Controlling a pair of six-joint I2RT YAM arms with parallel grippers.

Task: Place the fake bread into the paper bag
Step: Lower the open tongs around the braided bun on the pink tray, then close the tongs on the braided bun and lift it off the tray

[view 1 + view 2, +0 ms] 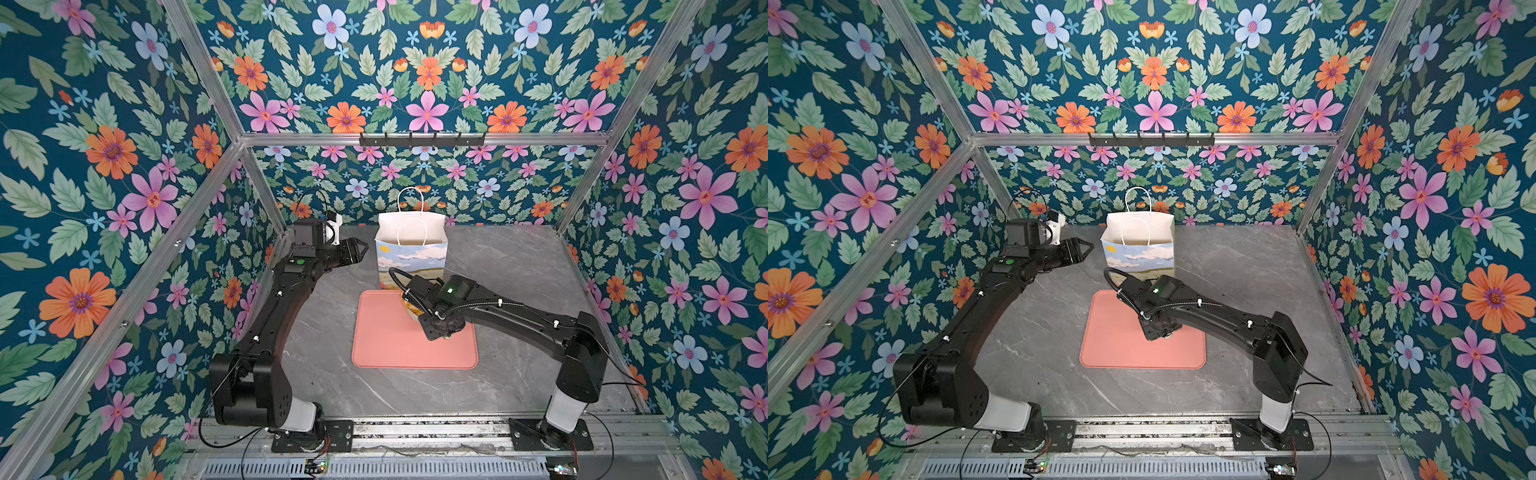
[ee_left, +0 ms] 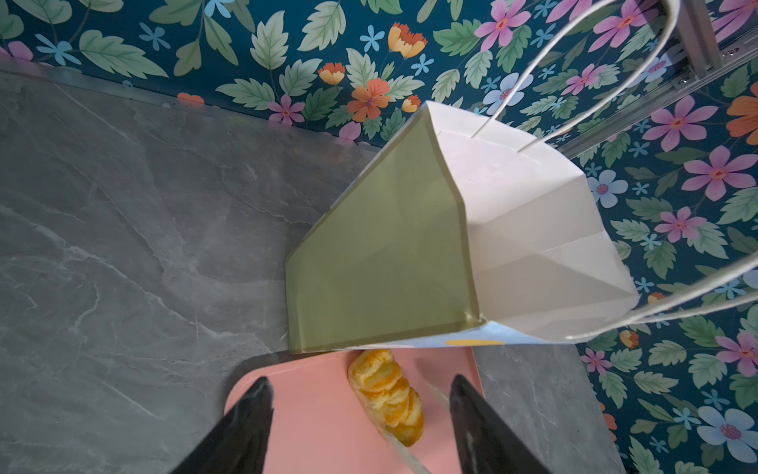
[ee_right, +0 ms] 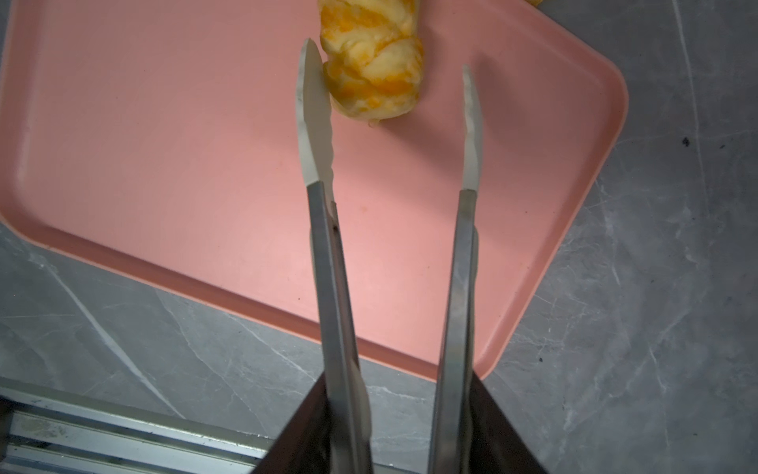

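Note:
One braided golden piece of fake bread (image 3: 373,74) lies at the far edge of the pink tray (image 3: 164,143), close to the paper bag (image 1: 411,249). My right gripper (image 3: 398,377) is shut on a pair of metal tongs (image 3: 328,254). The tong blades stand apart on either side of the bread's near end, and one blade (image 3: 313,102) touches its side. My left gripper (image 1: 363,248) hangs open and empty in the air to the left of the bag's top. In the left wrist view the bread (image 2: 385,396) shows far below, beside the bag (image 2: 512,230).
The tray (image 1: 386,340) lies mid-table on grey marble, with the bag (image 1: 1140,245) upright behind it, mouth open and cord handles up. Flowered walls close in the back and sides. A metal rail runs along the front edge (image 1: 415,430).

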